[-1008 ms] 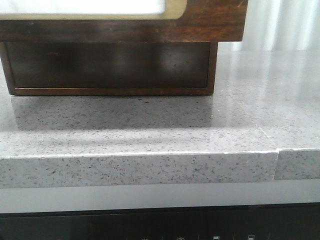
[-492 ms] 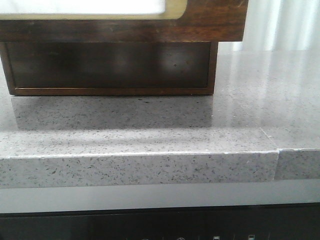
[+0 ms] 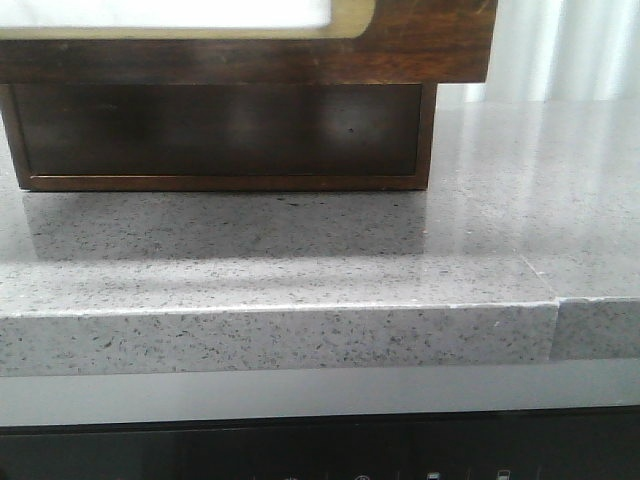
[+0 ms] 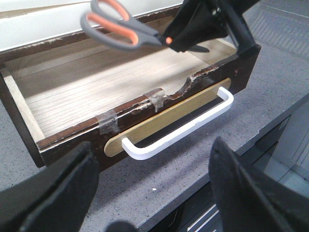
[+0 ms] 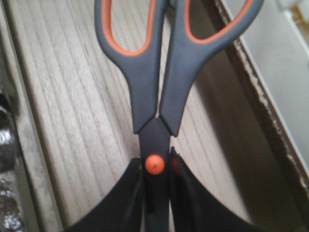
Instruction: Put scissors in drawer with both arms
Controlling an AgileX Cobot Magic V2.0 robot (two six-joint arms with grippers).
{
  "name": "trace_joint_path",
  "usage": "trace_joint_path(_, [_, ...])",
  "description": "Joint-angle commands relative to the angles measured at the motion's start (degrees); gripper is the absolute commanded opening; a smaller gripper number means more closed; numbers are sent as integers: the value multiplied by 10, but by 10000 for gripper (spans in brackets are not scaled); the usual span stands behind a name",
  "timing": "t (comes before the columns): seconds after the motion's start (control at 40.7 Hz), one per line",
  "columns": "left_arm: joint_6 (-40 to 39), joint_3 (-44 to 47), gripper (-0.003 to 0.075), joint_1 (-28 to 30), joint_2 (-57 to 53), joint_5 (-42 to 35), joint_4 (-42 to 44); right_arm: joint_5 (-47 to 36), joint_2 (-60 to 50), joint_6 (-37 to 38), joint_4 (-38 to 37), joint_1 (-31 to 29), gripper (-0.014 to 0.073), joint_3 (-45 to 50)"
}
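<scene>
The scissors [image 4: 120, 29] have grey handles with orange lining and hang in the air over the open drawer [image 4: 106, 82], handles pointing away from the right gripper. My right gripper [image 4: 182, 41] is shut on the blades just behind the orange pivot, as the right wrist view shows [image 5: 155, 181], with the scissors [image 5: 154, 72] above the drawer's pale wood floor [image 5: 72, 96]. My left gripper [image 4: 153, 162] is open and empty over the counter, just in front of the drawer's white handle [image 4: 178, 130]. The front view shows the drawer front [image 3: 420, 40], no arms.
The drawer's dark cabinet [image 3: 220, 130] stands on a grey speckled counter [image 3: 300, 260] with a front edge [image 3: 280, 340] and a seam at the right [image 3: 553, 320]. Clear tape [image 4: 108, 121] patches the drawer's chipped front rim. A dark appliance panel [image 3: 320, 450] lies below.
</scene>
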Motion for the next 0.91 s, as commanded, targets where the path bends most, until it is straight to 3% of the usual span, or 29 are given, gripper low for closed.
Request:
trace_joint_path(0.0, [-3, -19, 480, -5, 5, -40, -9, -17, -13, -5, -24, 1, 101, -16])
trace_joint_path(0.148, [-3, -19, 480, -5, 5, -40, -9, -6, -9, -5, -28, 1, 139, -16])
trace_joint_path(0.295, [-3, -19, 480, -5, 5, -40, -9, -9, -9, -5, -28, 1, 321, -16])
trace_joint_path(0.369, [-3, -19, 480, -5, 5, -40, -9, -9, -9, -5, -28, 1, 360, -16])
trace_joint_path(0.664, [-3, -19, 480, -5, 5, -40, -9, -11, -27, 23, -31, 0, 345, -16])
trace_joint_path(0.885, [-3, -19, 480, -5, 5, -40, -9, 14, -94, 158, -31, 0, 345, -12])
